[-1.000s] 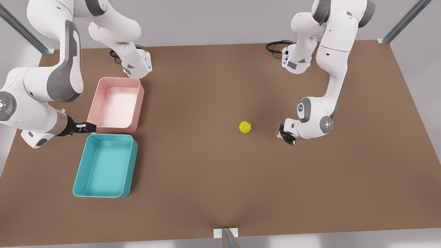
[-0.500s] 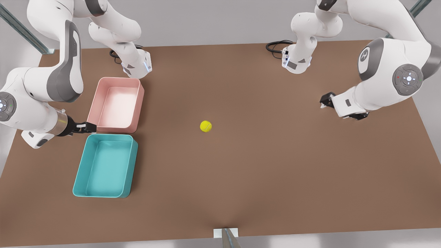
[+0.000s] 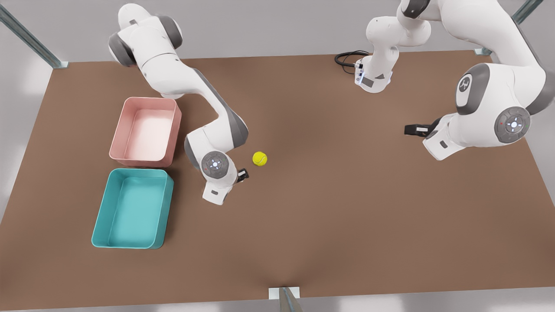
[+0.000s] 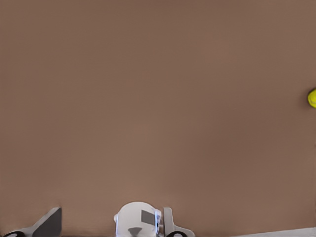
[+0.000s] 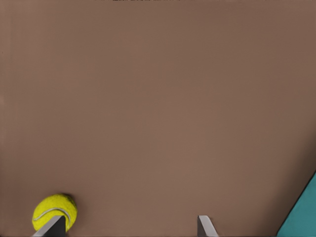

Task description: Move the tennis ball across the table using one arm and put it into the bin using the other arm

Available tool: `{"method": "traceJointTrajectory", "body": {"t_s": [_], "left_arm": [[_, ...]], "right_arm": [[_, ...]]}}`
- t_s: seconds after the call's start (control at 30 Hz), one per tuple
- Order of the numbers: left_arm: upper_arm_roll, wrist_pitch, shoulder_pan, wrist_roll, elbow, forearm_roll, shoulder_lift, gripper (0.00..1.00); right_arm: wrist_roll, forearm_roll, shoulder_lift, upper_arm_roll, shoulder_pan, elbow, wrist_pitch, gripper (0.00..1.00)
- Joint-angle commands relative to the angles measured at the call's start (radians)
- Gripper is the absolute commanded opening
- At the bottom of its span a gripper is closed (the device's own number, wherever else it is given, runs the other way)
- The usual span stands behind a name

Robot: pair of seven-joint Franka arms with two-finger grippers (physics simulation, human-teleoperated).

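- Tennis ball (image 3: 259, 158) — lies loose on the surface (image 3: 347, 225), about mid-width, nearer the bins than my left side. Held by nothing. I judge this to be the handover spot: within the bin-side arm's reach, so the crossing half of the job looks finished and the pick-up half not yet begun.
- Right fingers (image 3: 242, 175) — high over the surface just beside the ball, on its bin side, at the end of the arm on the front view's left. They are spread wide and grip nothing. In the right wrist view the ball sits at one fingertip (image 5: 52, 228), not centred in the gap; it does not touch that tip. I judge they need to shift sideways to straddle the ball before closing.
- Left fingers (image 3: 412, 129) — well apart from the ball, toward the front view's right. They are spread. This arm waits, clear of the pick-up.
- Bin (image 3: 138, 170) — teal, nothing in it, near the front view's left edge, close to my right arm for a short carry.
- Pink tub (image 3: 149, 99) — just behind the bin and of the same shape; a wrong drop is the risk.
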Motion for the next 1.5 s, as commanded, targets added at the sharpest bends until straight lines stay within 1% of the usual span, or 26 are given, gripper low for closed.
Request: {"method": "traceJointTrajectory", "body": {"t_s": [0.0, 0.1, 0.17, 0.27, 0.4, 0.7, 0.8, 0.93, 1.1, 1.17, 1.3, 1.47], "left_arm": [[-0.001, -0.016, 0.0, -0.25, -0.002, 0.0, -0.001, 1.0], [-0.002, -0.018, 0.0, -0.25, -0.002, 0.0, -0.001, 1.0], [-0.002, -0.018, 0.0, -0.25, -0.003, 0.0, -0.001, 1.0], [-0.002, -0.018, 0.0, -0.25, -0.003, 0.0, -0.001, 1.0], [-0.002, -0.031, 0.0, -0.25, -0.003, -0.001, 0.0, 1.0], [-0.011, -0.033, 0.0, -0.25, -0.018, -0.001, -0.001, 1.0], [-0.011, -0.034, 0.0, -0.25, -0.02, -0.001, 0.0, 1.0], [-0.013, -0.038, 0.0, -0.25, -0.02, -0.001, -0.001, 1.0], [-0.013, -0.039, 0.002, -0.25, -0.02, -0.001, 0.0, 1.0], [-0.013, -0.041, 0.002, -0.25, -0.02, -0.001, 0.0, 1.0], [-0.014, -0.047, 0.0, -0.252, -0.022, -0.001, 0.0, 1.0], [-0.014, -0.047, 0.0, -0.253, -0.022, -0.001, 0.002, 1.0]], "right_arm": [[0.504, 0.017, 0.047, 0.002, 0.033, 0.029, 0.158, 1.0], [0.609, 0.02, 0.082, 0.002, 0.036, 0.023, 0.227, 1.0], [0.613, 0.02, 0.084, 0.002, 0.031, 0.005, 0.244, 1.0], [0.597, 0.011, 0.077, 0.002, 0.045, -0.107, 0.325, 1.0], [0.593, 0.006, 0.071, 0.003, 0.048, -0.155, 0.347, 1.0], [0.595, 0.009, 0.07, 0.009, 0.094, -0.193, 0.4, 1.0], [0.593, 0.008, 0.03, 0.009, 0.093, -0.26, 0.405, 1.0], [0.593, 0.009, -0.03, 0.023, 0.103, -0.379, 0.476, 1.0], [0.593, 0.012, -0.064, 0.025, 0.131, -0.455, 0.532, 1.0], [0.595, 0.011, -0.081, 0.025, 0.134, -0.507, 0.589, 1.0], [0.595, 0.012, -0.094, 0.025, 0.154, -0.569, 0.65, 1.0], [0.603, 0.014, -0.12, 0.026, 0.178, -0.61, 0.655, 1.0]]}}
